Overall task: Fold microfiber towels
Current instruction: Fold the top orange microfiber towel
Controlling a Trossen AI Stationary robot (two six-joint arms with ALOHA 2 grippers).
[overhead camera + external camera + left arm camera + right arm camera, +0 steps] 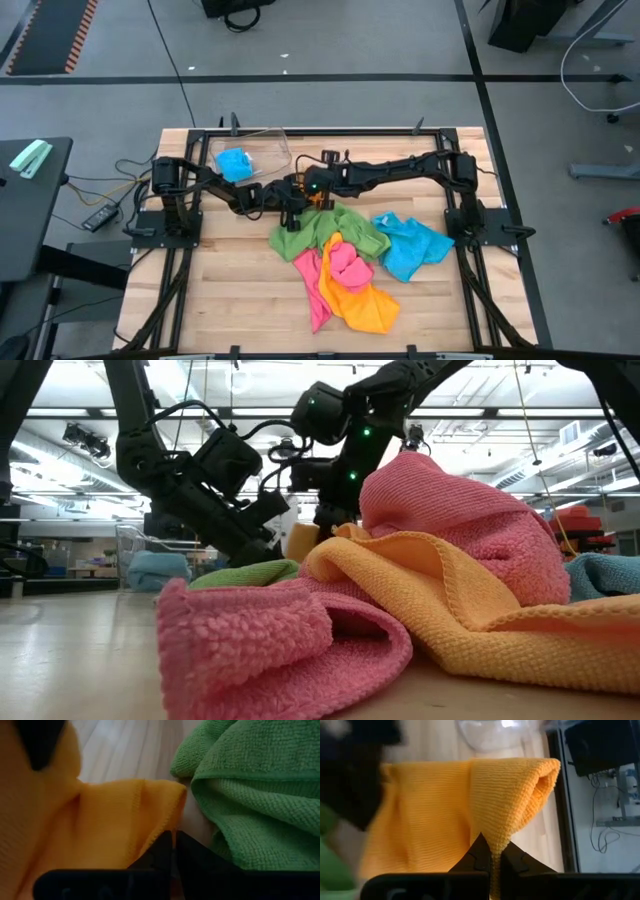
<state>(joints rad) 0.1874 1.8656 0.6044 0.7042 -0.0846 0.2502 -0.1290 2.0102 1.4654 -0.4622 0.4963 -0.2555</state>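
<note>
A small orange towel (pixel 319 197) hangs between my two grippers at the table's far middle. My left gripper (pixel 297 200) is shut on it from the left, and my right gripper (pixel 313 190) is shut on it from the right. Just in front of them lies a loose pile: a green towel (pixel 325 232), a pink towel (pixel 338 268), an orange-yellow towel (pixel 365 303) and a blue towel (pixel 410 248). They overlap one another on the wood. Another blue towel (pixel 235 163) lies in the clear bin (pixel 268 142). My left gripper pinches an edge of the orange towel (pixel 167 827) between its two fingers, coming from the table's left and slanting down. I cannot tell whether it has one layer or several. The cloth runs away from the fingers toward the other gripper. My right gripper pinches a folded part of the orange towel (pixel 495 842) between its two fingers, slanting down from the table's right. The fold is doubled over, with a rolled end (pixel 542 780). The rest spreads toward the left arm, above the table.
The clear bin stands at the far left, close behind my left arm. The towel pile covers the table's middle and right of middle. Bare wood (pixel 230 300) lies at the near left. A black frame (pixel 330 130) runs around the tabletop.
</note>
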